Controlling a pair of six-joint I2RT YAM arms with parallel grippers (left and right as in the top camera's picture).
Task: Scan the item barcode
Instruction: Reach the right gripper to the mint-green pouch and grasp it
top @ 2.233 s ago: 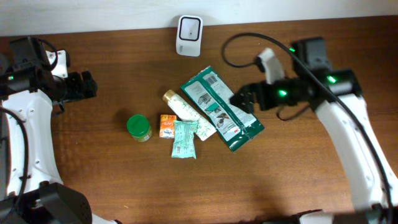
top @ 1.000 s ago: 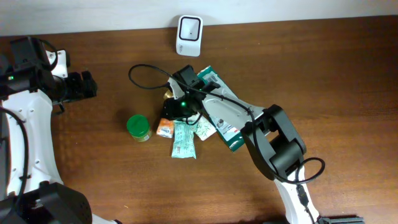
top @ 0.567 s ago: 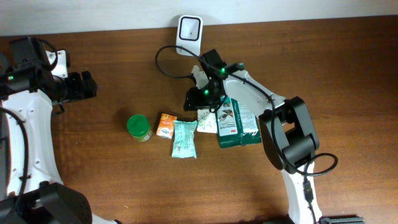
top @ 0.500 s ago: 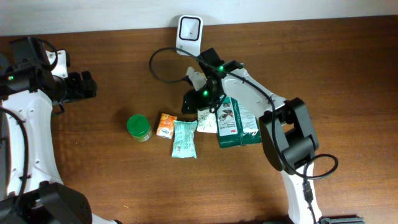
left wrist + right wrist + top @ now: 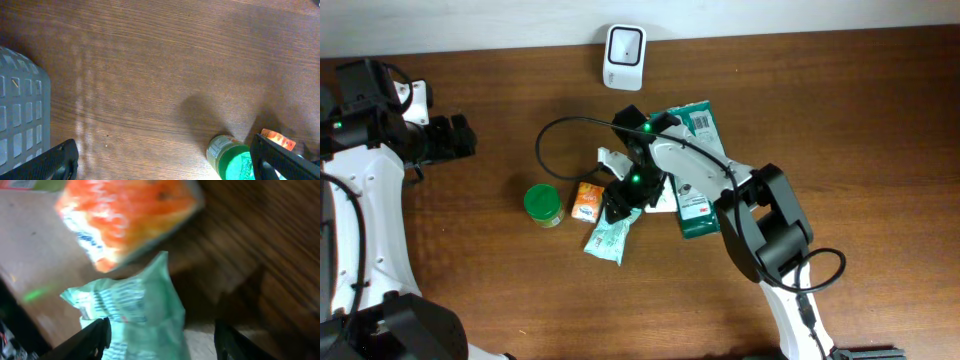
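Several items lie mid-table: a large dark green pouch (image 5: 698, 190) with a barcode showing at its far end, a light green packet (image 5: 606, 237), an orange packet (image 5: 587, 200) and a green-lidded jar (image 5: 543, 205). The white scanner (image 5: 624, 45) stands at the back edge. My right gripper (image 5: 620, 206) hangs low over the top end of the light green packet. In the right wrist view its fingers (image 5: 93, 338) stand apart on either side of the light green packet (image 5: 135, 310), with the orange packet (image 5: 130, 215) beyond. My left gripper (image 5: 458, 137) is open at the far left, holding nothing.
A white tube (image 5: 658, 200) lies partly under the right arm. The right arm's black cable (image 5: 555, 140) loops over the table behind the items. The left wrist view shows a grey basket (image 5: 20, 110) at left, the jar (image 5: 232, 162) and the orange packet (image 5: 277, 140).
The right arm swung from near the scanner down and left to the light green packet, its jaws narrowing. The large pouch turned and the light green packet tilted. The left arm stayed still.
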